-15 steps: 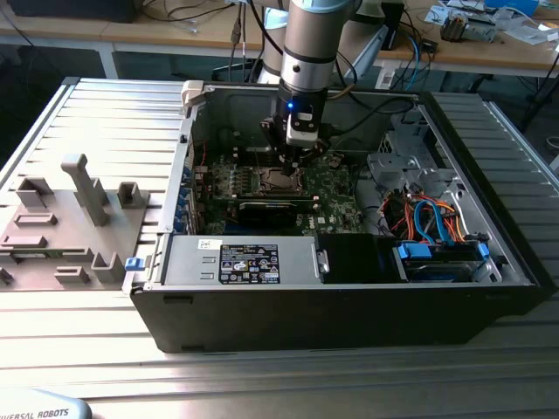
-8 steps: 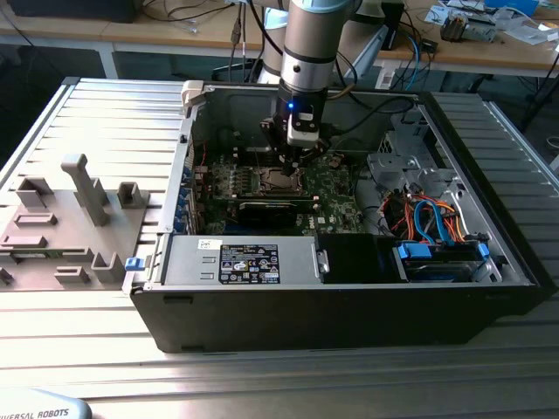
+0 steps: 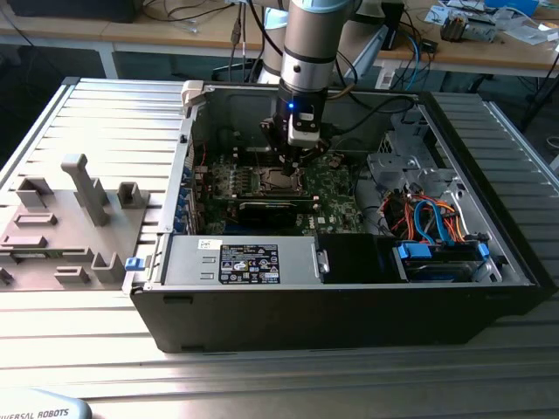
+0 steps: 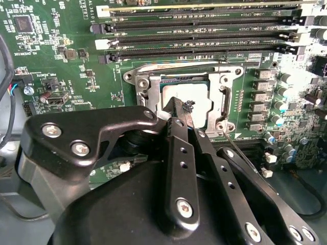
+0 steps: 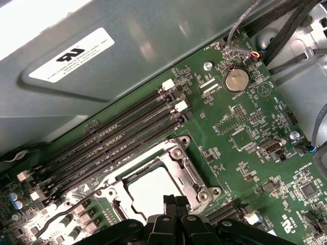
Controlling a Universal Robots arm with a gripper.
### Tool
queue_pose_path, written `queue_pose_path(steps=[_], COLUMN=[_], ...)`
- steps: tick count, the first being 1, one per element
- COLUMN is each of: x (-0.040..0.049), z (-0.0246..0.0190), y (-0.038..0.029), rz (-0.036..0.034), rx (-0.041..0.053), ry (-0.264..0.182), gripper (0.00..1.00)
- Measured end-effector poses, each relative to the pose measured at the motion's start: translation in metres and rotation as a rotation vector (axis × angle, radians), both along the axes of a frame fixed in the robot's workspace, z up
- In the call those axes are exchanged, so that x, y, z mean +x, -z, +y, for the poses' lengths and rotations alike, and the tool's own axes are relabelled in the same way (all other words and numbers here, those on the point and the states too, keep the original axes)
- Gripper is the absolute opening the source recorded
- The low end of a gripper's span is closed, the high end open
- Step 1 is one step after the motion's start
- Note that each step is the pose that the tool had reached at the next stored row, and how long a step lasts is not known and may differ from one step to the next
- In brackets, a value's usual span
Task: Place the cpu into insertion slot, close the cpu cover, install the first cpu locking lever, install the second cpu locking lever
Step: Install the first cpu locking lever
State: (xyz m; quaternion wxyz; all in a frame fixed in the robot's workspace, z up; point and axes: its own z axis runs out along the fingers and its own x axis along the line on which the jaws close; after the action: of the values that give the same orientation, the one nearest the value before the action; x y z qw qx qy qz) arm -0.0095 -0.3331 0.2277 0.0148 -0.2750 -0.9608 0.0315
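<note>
Nearest, in both wrist views: the hand [image 4: 179, 113] [image 5: 176, 200]. Its fingers are brought together with no gap, tips down at the edge of the cpu [image 4: 200, 96]. They pinch nothing.

Exterior view, its left to its right:
- A grey fixture plate [image 3: 79, 205] on the ribbed worktop [image 3: 262, 375].
- The open computer case [image 3: 349, 305].
- The arm reaching down over the insertion slot [image 3: 278, 181].
- Blue and orange cables [image 3: 432, 216].

The cpu sits in the slot, and the cpu cover [image 4: 226, 84] lies flat over it.

A thin wire lever [image 4: 240, 150] stands away from the socket and looks unlatched.

Judgement: seating and cover are done, and the first lever is the step in hand. It calls for a steady push down and under its hook, with the tips kept off the chip.
</note>
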Motion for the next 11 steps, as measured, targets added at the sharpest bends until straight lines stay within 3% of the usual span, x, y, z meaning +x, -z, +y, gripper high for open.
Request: queue_pose_path(steps=[11], x=[0.0000], z=[0.0000], y=[0.0000], rz=[0.0000], rx=[0.0000], ry=[-0.018], gripper=[0.11])
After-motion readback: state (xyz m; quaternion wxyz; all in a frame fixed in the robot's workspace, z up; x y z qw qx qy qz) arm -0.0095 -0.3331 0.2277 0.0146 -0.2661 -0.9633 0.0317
